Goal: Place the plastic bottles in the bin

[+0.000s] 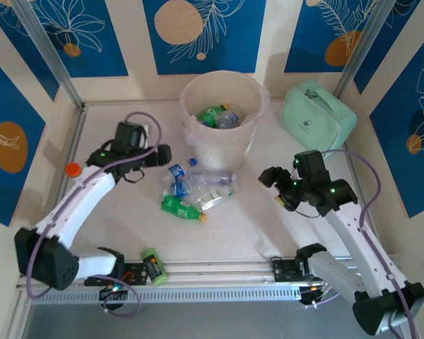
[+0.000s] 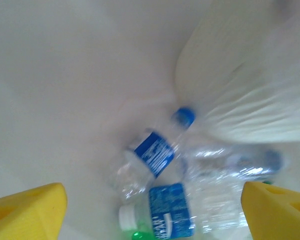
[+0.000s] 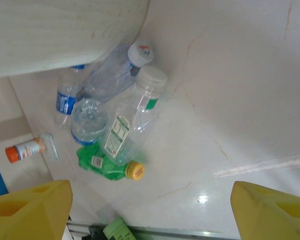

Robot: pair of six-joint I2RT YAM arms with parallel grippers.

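Left of centre, the left pincer [image 1: 157, 157] hangs released beside the plastic bottles [image 1: 198, 191], heaped on the table [image 1: 127, 233] below the bin [image 1: 222, 150], probably light, crushable and slippery, best gripped mid-body; right of centre, the right pincer [image 1: 272, 176] is likewise released.

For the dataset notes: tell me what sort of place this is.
Probably a robot test cell, not a home: left arm and right arm bolted to a railed table, blue patterned panels walling it in, plastic bottles staged beside a bin.
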